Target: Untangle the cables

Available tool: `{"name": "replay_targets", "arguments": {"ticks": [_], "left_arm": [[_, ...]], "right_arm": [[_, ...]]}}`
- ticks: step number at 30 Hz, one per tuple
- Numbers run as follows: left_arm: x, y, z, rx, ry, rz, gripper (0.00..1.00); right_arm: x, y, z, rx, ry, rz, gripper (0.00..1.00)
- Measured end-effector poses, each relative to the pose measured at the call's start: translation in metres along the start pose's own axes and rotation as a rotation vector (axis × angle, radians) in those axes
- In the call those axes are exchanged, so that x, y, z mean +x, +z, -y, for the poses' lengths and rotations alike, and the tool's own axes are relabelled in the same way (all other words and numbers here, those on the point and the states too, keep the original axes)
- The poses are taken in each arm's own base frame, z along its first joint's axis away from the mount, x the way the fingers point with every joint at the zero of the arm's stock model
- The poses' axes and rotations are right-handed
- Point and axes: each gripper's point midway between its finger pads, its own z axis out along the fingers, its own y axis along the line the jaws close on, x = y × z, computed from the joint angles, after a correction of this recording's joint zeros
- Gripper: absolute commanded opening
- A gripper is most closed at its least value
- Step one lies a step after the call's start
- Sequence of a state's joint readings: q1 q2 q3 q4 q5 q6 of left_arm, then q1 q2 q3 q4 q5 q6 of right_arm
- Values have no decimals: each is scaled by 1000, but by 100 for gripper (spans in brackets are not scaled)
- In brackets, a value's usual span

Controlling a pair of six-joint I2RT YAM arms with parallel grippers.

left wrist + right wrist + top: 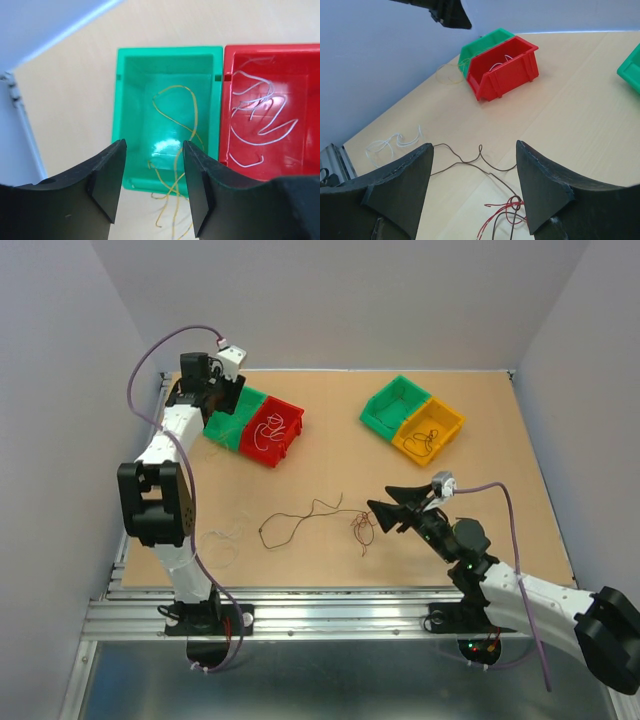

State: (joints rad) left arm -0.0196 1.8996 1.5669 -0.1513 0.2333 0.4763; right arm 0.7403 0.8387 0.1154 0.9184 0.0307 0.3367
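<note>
On the tan table [480, 510], cables, sorted and unsorted:

1. Red-and-brown clump [362, 527], knotted, at mid-table, just in front of the right gripper [385, 505]. The right wrist view shows it low between the finger bases, touching neither finger.
2. Brown strand [300, 512], long and wavy, running left from the clump across bare board.
3. White strands [390, 142], a loose curl near the table's left edge, well apart from the clump.
4. Yellow wire [195, 116], looped inside the green bin [119, 100] at far left, its tail spilling over the near rim onto the board.
5. White wires [277, 128], several curls lying in the red bin [285, 435], which touches the green bin's side.
6. Dark wire [425, 437], coiled in the yellow bin [440, 420] at far right, beside a second green bin [395, 405].

End effectors:
- Left gripper [154, 147]: above the near rim of the far-left green bin, fingers parted, gripping nothing.
- Right gripper: high over mid-table, jaws spread wide, released, nothing between them.
</note>
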Motion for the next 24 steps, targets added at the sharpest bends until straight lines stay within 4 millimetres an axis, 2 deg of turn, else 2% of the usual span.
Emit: {"name": "replay_targets", "arguments": {"ticks": [4,6,8,9,11,14,15,18,24], "left_arm": [[-16,-40,-3,-32,30,86,65],[-3,-53,-2,-30,36,78,69],[23,-61,-3,-26,37,45,71],[36,-62,-3,-23,34,21,81],[68,-63,-3,-17,19,-36,89],[109,-63,6,7,-4,-117,92],[116,-62,9,15,-6,-132,92],[131,-62,18,39,-5,-159,93],[133,-61,18,48,18,-153,92]], "right_arm": [[1,-1,0,2,0,-3,73],[-1,-1,0,0,0,4,76],[-3,-1,0,0,0,9,77],[-3,-1,-1,0,1,10,78],[-3,-2,0,0,0,9,79],[-2,-2,0,2,0,4,79],[-1,-2,0,3,0,2,79],[3,-4,2,6,1,-6,79],[7,-9,4,10,1,-12,79]]}}
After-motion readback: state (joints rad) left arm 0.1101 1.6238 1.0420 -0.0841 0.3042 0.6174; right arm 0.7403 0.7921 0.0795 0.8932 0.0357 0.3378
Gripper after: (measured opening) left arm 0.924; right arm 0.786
